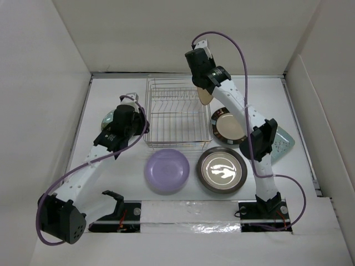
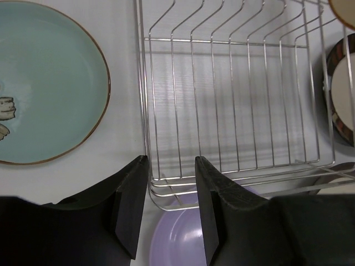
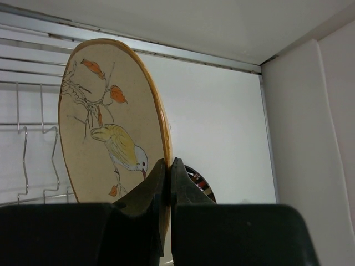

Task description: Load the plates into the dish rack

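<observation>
The dish rack (image 1: 176, 113), a silver wire basket, stands mid-table. My right gripper (image 3: 168, 163) is shut on the rim of a tan plate (image 3: 105, 127) painted with a bird, holding it on edge above the rack's right side (image 1: 204, 95). My left gripper (image 2: 171, 160) is open by the rack's near-left corner (image 2: 166, 185), wires showing between its fingers, nothing held. A pale green plate (image 2: 44, 83) lies left of the rack. In front of the rack lie a lavender plate (image 1: 167, 170) and a dark-rimmed plate (image 1: 222, 170) with a beige centre.
A cream plate with a dark patterned rim (image 1: 227, 126) lies right of the rack, and a mint squarish plate (image 1: 284, 141) sits further right, partly behind the right arm. White walls close in the table on the left, back and right.
</observation>
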You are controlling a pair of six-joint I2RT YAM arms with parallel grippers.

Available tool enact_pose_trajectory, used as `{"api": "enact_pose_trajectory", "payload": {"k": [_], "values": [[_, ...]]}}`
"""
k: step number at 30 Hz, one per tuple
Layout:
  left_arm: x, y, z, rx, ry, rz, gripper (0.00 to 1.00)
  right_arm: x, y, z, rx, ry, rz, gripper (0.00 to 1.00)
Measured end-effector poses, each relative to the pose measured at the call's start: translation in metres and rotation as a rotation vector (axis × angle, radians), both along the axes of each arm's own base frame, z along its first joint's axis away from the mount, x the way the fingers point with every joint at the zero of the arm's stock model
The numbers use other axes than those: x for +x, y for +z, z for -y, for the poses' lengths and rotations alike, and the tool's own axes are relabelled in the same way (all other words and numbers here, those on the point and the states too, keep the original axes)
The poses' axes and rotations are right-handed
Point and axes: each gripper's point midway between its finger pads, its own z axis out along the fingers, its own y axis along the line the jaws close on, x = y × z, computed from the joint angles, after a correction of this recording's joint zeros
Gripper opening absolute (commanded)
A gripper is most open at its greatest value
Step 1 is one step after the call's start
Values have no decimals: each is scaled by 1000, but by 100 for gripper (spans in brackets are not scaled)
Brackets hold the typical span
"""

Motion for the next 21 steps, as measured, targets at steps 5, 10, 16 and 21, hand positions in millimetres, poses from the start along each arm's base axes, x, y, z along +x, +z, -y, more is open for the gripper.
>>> {"api": "enact_pose_trajectory", "payload": {"k": [5,10,16,21], "values": [[-3,20,5,-33,-21,63,37,-4,5,-4,-50,-15,12,0],[-6,21,12,-34,-43,66,37,-2,-5,-11,-89,-30,5,0],[-6,23,11,-33,-39,72,37,-1,-18,-20,-84,-31,-3,0],[-6,23,10,-30,-33,73,36,1,-30,-22,-58,-49,3,0]]}}
